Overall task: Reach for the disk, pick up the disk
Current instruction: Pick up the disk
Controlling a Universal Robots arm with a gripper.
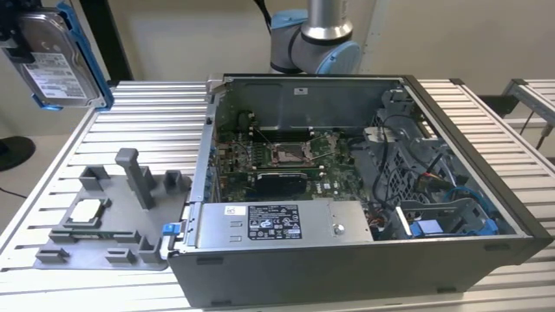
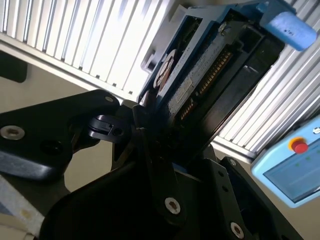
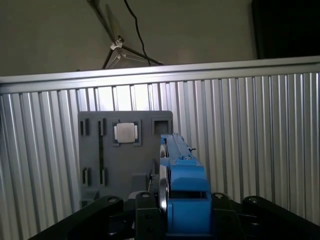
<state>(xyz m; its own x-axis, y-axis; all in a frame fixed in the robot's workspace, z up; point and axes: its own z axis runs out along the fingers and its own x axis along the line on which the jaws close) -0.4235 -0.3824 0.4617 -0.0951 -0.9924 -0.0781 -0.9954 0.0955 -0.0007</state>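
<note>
— Six things are labelled, largest first. Which carries the rest?

— The slatted metal counter (image 1: 147, 117) is the base. On it the open computer case (image 1: 347, 283) is laid on its side with the panel off, presumably so that the interior can be reached from above. Beyond the case's far wall the arm (image 1: 314, 29) is mounted.

— What is set beside the case?

— A grey fixture plate (image 1: 91, 244) is placed just beside it, towards the exterior view's left. Pockets and upright posts are moulded into the plate, judged to keep parts seated rather than loose on the slats.

— Where is the disk?

— The disk (image 1: 54, 62) is held aloft at the exterior view's upper left, well clear of the counter and apart from the plate. It is carried on edge, with the label face turned outward and a blue rail along one side. In the first wrist view the disk (image 3: 184, 182) is seen edge-on, with the plate beyond it.

— And the jaws?

— The jaws are closed on the disk, clamped across its two flat faces, so the rails are left free. The pick-up is judged done.

— The smallest item?

— A small square chip (image 1: 85, 211) is seated in a pocket of the plate, untouched.
</note>
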